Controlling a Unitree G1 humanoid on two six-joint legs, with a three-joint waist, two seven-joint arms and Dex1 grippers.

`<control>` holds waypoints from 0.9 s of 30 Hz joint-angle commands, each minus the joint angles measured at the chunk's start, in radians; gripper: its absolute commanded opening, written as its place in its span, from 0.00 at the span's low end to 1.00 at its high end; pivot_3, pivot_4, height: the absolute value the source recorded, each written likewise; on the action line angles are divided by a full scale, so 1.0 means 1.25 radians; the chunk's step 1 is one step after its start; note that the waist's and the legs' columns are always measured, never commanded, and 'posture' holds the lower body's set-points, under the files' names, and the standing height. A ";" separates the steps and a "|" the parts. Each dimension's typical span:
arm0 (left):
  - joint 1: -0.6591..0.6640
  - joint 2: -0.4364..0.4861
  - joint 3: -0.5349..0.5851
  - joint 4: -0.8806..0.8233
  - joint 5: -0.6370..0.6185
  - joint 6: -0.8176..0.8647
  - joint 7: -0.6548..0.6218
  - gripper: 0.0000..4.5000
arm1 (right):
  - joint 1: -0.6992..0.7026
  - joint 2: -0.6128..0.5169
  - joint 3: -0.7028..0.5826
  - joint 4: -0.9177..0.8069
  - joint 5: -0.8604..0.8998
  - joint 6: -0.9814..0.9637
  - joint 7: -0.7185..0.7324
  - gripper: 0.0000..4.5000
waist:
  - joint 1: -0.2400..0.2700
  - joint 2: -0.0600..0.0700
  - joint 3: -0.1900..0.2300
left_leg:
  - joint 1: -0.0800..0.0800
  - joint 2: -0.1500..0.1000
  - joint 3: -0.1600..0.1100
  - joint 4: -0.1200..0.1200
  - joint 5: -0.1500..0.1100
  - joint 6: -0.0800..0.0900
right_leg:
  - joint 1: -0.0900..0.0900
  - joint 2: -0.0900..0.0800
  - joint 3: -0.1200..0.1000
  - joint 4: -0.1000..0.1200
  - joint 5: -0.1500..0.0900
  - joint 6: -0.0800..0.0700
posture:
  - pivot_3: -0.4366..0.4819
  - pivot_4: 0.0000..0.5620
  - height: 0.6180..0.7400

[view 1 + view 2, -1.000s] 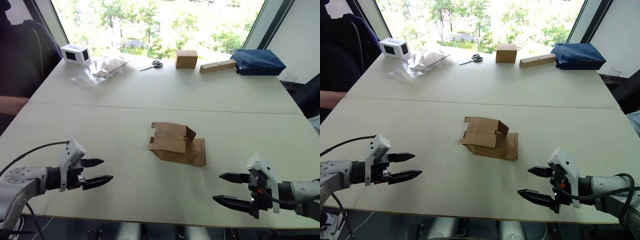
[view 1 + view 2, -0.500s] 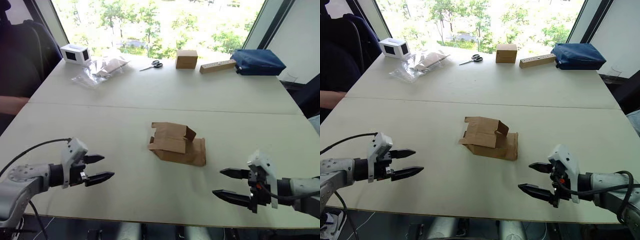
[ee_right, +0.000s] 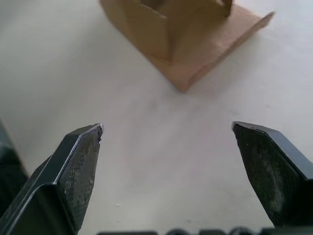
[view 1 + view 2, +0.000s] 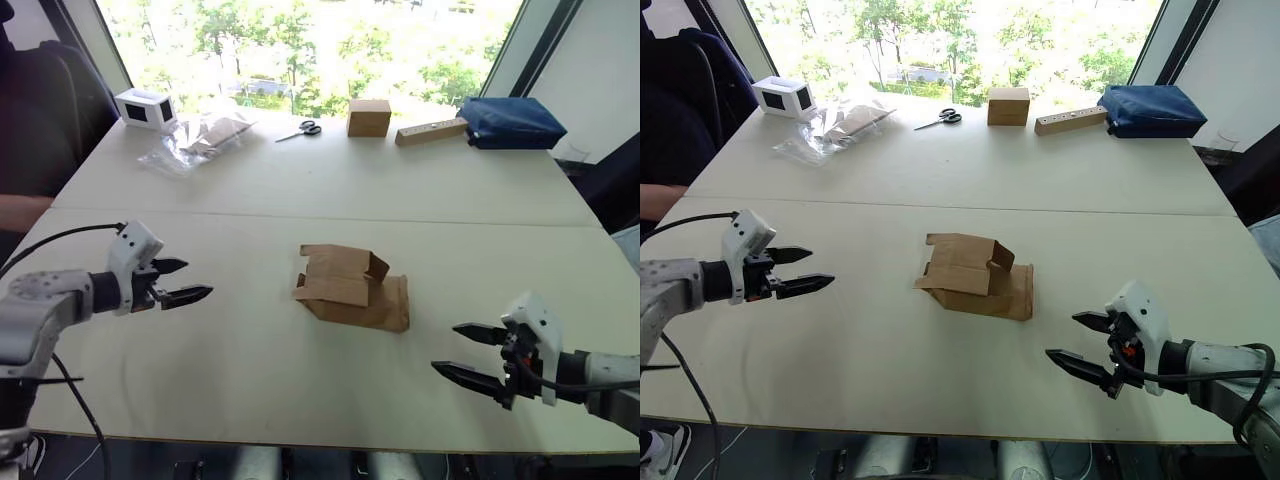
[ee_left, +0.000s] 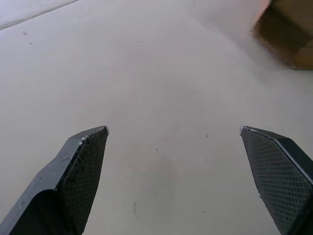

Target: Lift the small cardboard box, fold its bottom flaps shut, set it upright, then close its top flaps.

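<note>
The small cardboard box (image 4: 352, 288) lies half collapsed on its side in the middle of the table, its flaps (image 4: 331, 290) loose and spread. It also shows in the right wrist view (image 3: 181, 34), and its corner in the left wrist view (image 5: 288, 34). My left gripper (image 4: 185, 280) hovers open over the table well to the box's left. Near the front edge, my right gripper (image 4: 458, 352) hangs open to the right of the box. Neither gripper touches the box.
Along the far edge stand a white box with a dark face (image 4: 146, 108), a clear plastic bag (image 4: 195, 142), scissors (image 4: 300, 130), a squarer brown box (image 4: 368, 117), a wooden block (image 4: 432, 131) and a blue pouch (image 4: 512, 122). A person's arm (image 4: 22, 208) rests at the left.
My left gripper has risen and moved away from the front edge, farther onto the table. My right gripper has shifted slightly right. The box has not moved.
</note>
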 commanded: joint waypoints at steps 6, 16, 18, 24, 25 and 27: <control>-0.254 -0.111 -0.133 0.167 -0.099 0.244 -0.150 0.99 | -0.064 -0.017 0.042 -0.076 -0.038 -0.033 -0.013 1.00 | 0.002 -0.001 0.000 | -0.001 0.000 -0.002 0.001 0.000 0.000 | 0.001 0.001 0.000 0.001 0.001 0.002 | 0.48 0.27 1.00; -0.483 -0.294 -0.186 0.490 -0.069 0.376 -0.163 0.99 | -0.117 -0.018 0.090 -0.178 -0.037 0.027 -0.105 1.00 | 0.001 -0.002 0.000 | -0.002 -0.001 -0.003 0.005 0.000 0.001 | 0.001 0.003 0.000 0.002 0.001 0.004 | 0.48 0.27 1.00; -0.495 -0.313 -0.200 0.505 -0.067 0.393 -0.178 0.99 | -0.121 -0.014 0.088 -0.187 -0.030 0.040 -0.122 1.00 | 0.000 -0.002 0.000 | -0.002 0.000 -0.002 0.005 -0.001 0.001 | 0.001 0.003 0.000 0.002 0.001 0.004 | 0.48 0.27 1.00; -0.529 -0.352 -0.249 0.560 -0.031 0.386 -0.212 0.99 | -0.109 -0.011 0.078 -0.198 -0.015 0.060 -0.138 1.00 | 0.002 -0.002 0.000 | -0.002 0.001 -0.003 0.007 -0.001 0.001 | 0.001 0.003 0.000 0.003 0.000 0.001 | 0.48 0.27 1.00; -0.536 -0.361 -0.253 0.574 -0.024 0.380 -0.215 0.99 | -0.108 -0.011 0.069 -0.196 -0.010 0.063 -0.138 1.00 | 0.002 -0.002 0.000 | -0.003 0.000 -0.003 0.007 -0.001 0.001 | 0.001 0.003 0.000 0.003 0.000 0.001 | 0.48 0.27 1.00; -0.546 -0.377 -0.259 0.592 -0.012 0.370 -0.222 0.99 | -0.106 -0.014 0.054 -0.195 0.001 0.068 -0.136 1.00 | 0.002 -0.002 0.000 | -0.003 0.000 -0.003 0.007 -0.001 0.002 | 0.001 0.002 0.000 0.002 0.000 0.001 | 0.48 0.27 1.00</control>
